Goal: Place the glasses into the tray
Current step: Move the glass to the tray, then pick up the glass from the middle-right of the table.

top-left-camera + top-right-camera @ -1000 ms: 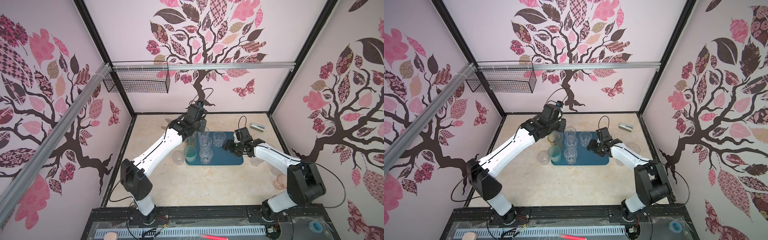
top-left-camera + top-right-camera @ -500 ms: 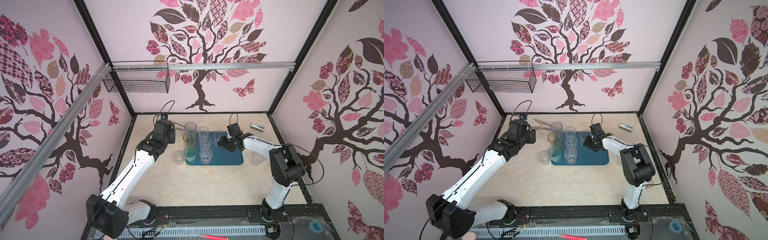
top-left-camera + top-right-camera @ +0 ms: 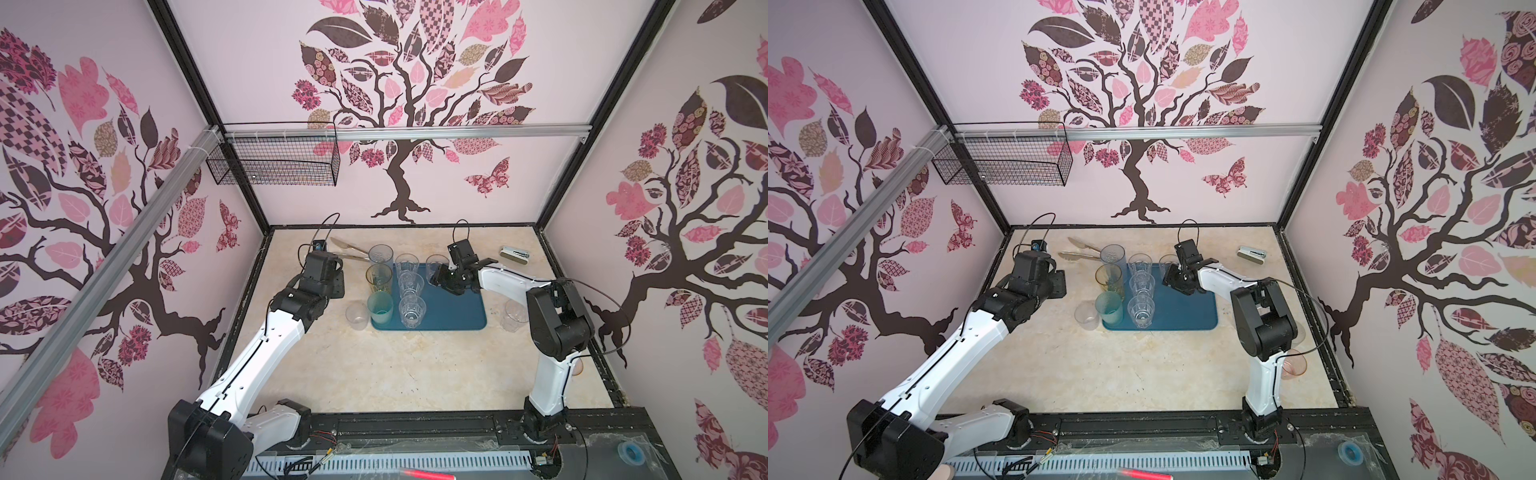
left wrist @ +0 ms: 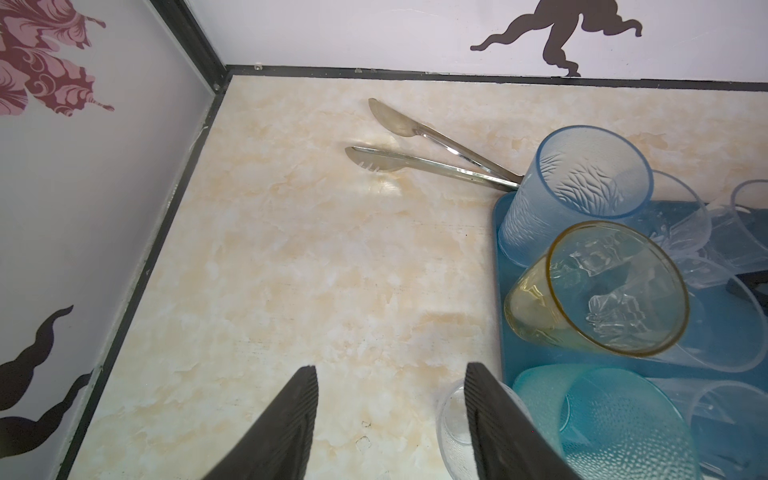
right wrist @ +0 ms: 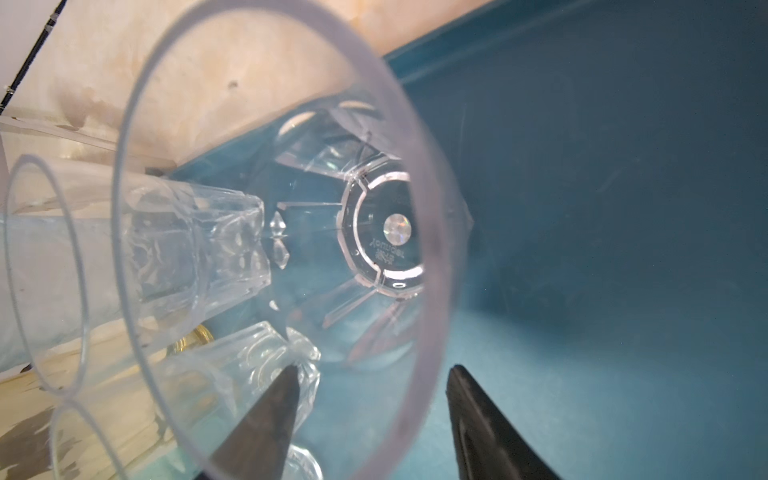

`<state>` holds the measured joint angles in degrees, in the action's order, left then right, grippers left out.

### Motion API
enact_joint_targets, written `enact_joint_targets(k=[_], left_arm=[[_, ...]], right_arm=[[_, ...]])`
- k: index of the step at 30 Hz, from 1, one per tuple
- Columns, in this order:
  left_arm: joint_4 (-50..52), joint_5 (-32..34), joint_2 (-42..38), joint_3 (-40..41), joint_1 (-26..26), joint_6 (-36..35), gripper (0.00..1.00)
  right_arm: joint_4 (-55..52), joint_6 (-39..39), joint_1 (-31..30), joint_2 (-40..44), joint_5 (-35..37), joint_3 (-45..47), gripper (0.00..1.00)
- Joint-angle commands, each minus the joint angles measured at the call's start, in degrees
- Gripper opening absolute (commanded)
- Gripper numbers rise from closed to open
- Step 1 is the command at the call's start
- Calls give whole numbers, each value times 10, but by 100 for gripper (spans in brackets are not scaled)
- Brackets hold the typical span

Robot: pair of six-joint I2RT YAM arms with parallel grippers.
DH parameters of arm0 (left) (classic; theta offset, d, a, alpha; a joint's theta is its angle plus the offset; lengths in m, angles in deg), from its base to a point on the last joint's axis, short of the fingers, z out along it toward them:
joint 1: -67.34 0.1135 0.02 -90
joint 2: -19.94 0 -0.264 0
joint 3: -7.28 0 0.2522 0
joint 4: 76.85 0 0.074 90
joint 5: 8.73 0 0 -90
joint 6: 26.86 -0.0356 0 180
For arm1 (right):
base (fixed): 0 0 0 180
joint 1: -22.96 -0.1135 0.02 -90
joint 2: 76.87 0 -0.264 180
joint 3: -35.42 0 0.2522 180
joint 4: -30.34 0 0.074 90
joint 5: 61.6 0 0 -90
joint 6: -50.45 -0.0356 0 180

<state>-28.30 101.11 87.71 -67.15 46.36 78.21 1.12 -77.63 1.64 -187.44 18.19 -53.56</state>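
Right wrist alone shows lettering (image 5: 384, 254) inside one clear glass (image 5: 291, 232).

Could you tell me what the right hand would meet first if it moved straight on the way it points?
Most likely the clear faceted glass standing on the tray; its wall sits between the fingers of the open right hand.

Light: we see bright, even, diffuse light, with only faint shadows.
Glare: we note a pale sheen on the tabletop (image 4: 291, 270) by the tongs (image 4: 436, 168).
Focus: our right wrist view blurs the clear glass (image 5: 270, 232) rim.
Edges: in both top views, walls bow outward.
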Motion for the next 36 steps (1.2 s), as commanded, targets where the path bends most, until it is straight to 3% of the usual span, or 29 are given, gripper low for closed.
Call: enact_joint_targets(k=[1, 8, 13, 16, 26, 31, 36], left_arm=[[-3, -18, 9, 0, 1, 16, 60], [6, -64, 16, -15, 1, 38, 61], [-3, -168, 29, -42, -6, 45, 63], [-2, -169, 40, -61, -40, 37, 64], [-70, -212, 57, -48, -120, 51, 65], [-95, -223, 69, -29, -152, 60, 65], [-99, -227, 90, -25, -163, 72, 65]], right_arm=[[-7, 7, -2, -36, 3, -28, 59], [-24, 8, -5, -29, -10, -28, 60], [-48, 12, -5, 59, -17, 27, 65], [-86, 29, -4, 119, -9, 60, 68], [-229, 86, 13, 281, 114, 101, 72], [-277, 96, 50, 310, 206, 99, 67], [-279, 99, 82, 315, 227, 112, 61]])
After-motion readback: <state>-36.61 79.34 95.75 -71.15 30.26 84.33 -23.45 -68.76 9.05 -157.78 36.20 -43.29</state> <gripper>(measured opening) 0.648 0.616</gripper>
